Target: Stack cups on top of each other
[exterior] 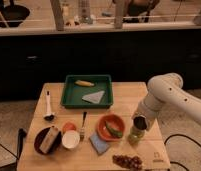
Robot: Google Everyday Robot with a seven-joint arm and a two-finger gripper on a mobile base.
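A pale yellow-green cup [134, 135] stands upright on the wooden table [54, 92], just right of the orange bowl. A dark grey cup [139, 122] with a dark inside sits directly over it, at its mouth; I cannot tell whether it is nested in or held just above. My gripper [140, 119] hangs at the end of the white arm [166, 92] that reaches in from the right, and it is right at the dark grey cup.
An orange bowl [110, 127] holds a green item. A blue sponge [99, 143], a fork [83, 125], a white cup [70, 139], a small orange cup [69, 127] and a dark bowl [47, 140] lie left. A green tray [87, 91] is behind. Grapes [128, 161] lie in front.
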